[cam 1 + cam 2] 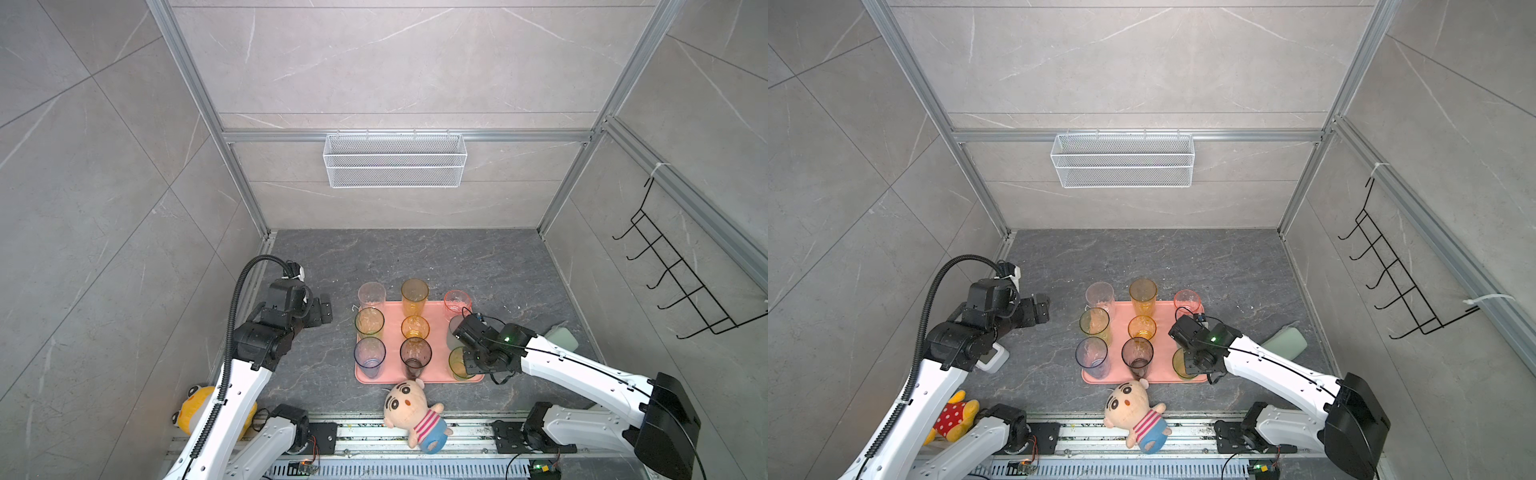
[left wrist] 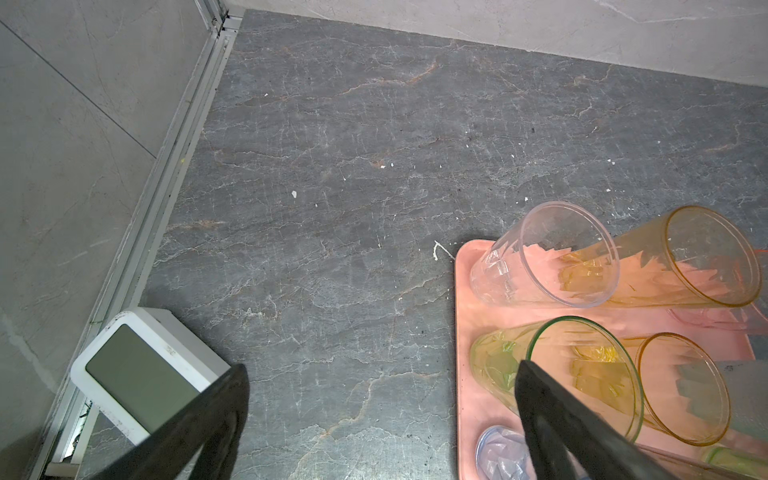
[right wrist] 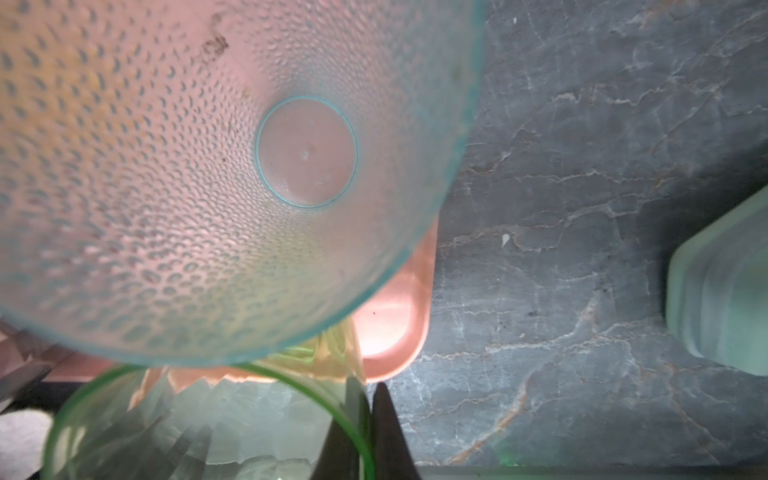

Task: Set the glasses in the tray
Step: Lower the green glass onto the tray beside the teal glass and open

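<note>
My right gripper (image 3: 371, 415) is pinched tight on the rim wall of the green tumbler (image 3: 187, 419), one finger inside and one outside. That's down at the near right corner of the salmon-pink tray (image 1: 390, 320). I honestly can't tell if its base is sitting flat or hanging just above the tray floor. The other eight tumblers stand upright on the tray in three rows, so I reckon this is the last one.

Stuff that could bite me:

- A rim pinch on a thin wall is sketchy. If the tumbler pivots between my fingers, it swings and lands crooked.
- It's right at the corner. If I let go with the base half up on the low rim, it probably tips out onto the table, toward the pale green box (image 3: 723, 291).
- The teal dimpled tumbler (image 3: 307, 151) is just beside it, and my wrist hangs over that one. Pulling out sloppy could bump it, and in rows this tight one knock could topple its neighbours.
- If the inside finger drags on release, the tumbler could come up with me.

My left gripper (image 2: 380, 370) is spread wide and holding nothing, over bare table off the tray's left edge. It's near the yellow-green tumbler (image 2: 561, 374), so a careless swing there could clip it.
</note>
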